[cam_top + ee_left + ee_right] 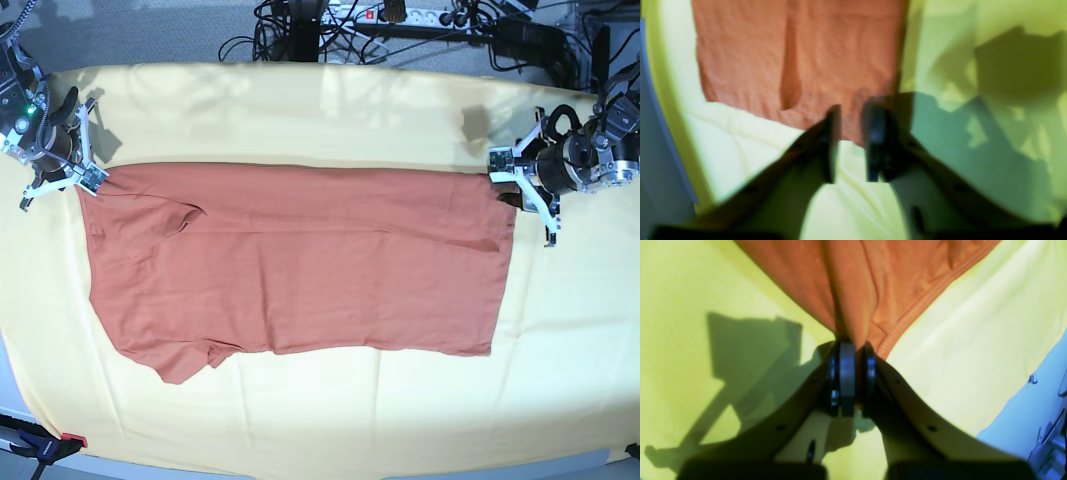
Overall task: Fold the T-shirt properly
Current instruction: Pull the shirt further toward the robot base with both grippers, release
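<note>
Cloth: I see a pale yellow cloth [330, 115] covering the bench, spread under both tools and stopping short of the top edge in my base view.
Cloth surface: I see soft creases [740, 140] just below the left tool.
Shadows: dark shapes [750, 350] fall on the cloth beside the right tool.
Cables: a black tangle [300, 30] lies beyond the far edge, well apart from both tools.
Power strip: a white one [415, 15] sits among those cables.
Clamp: a red-tipped one [45, 445] sits at the near corner, on the right tool's side.
</note>
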Robot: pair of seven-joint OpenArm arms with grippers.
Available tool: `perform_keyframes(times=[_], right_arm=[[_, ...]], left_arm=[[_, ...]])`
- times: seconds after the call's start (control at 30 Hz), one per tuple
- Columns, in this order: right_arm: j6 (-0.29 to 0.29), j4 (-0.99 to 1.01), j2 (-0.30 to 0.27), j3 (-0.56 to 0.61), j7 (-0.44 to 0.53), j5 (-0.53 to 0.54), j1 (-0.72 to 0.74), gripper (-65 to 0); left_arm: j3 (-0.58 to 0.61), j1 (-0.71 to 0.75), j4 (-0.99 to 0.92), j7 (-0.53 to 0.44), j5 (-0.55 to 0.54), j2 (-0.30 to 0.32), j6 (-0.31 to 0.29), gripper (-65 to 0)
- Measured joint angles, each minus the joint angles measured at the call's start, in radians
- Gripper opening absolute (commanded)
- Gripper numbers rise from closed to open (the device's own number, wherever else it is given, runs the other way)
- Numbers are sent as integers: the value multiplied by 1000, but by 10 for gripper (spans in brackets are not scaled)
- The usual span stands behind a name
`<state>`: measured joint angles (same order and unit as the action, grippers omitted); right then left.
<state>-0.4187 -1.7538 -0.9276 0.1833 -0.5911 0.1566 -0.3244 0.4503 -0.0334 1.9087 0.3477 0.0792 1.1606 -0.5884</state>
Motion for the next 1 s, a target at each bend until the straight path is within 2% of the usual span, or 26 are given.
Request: perform_keyframes(times=[0.07, 0.1, 0.2, 0.3, 0.53, 0.87, 0.93, 0.97, 1.0], right_arm=[[0, 0, 0, 0, -2, 0, 0, -560], [1, 0, 0, 0, -3, 0, 0, -529], [12, 0, 0, 0, -5, 0, 0, -482], [27, 0, 0, 0, -7, 1, 0, -482], [34, 0, 0, 0, -7, 8, 0, -482], [35, 0, 0, 0, -7, 8, 0, -482], [35, 0, 0, 0, -7, 8, 0, -482], [35, 0, 0, 0, -7, 8, 0, -482], [35, 0, 0, 0, -7, 8, 0, -482]], left_arm=[[0, 0, -1, 0, -1, -1, -24, -298], [0, 0, -7, -3, -1, -1, -24, -273], [0, 0, -47, -6, 0, -1, 5, -268], [0, 0, -85, -21, 18, -2, 3, -268], [0, 0, -142, -193, 107, -13, -8, -268], [-8, -10, -216, -233, 143, -80, 5, -269], [-7, -11, -216, -233, 143, -80, 33, -303], [-7, -10, -216, -233, 144, -83, 43, -366], [-6, -8, -218, -230, 149, -84, 60, -458]])
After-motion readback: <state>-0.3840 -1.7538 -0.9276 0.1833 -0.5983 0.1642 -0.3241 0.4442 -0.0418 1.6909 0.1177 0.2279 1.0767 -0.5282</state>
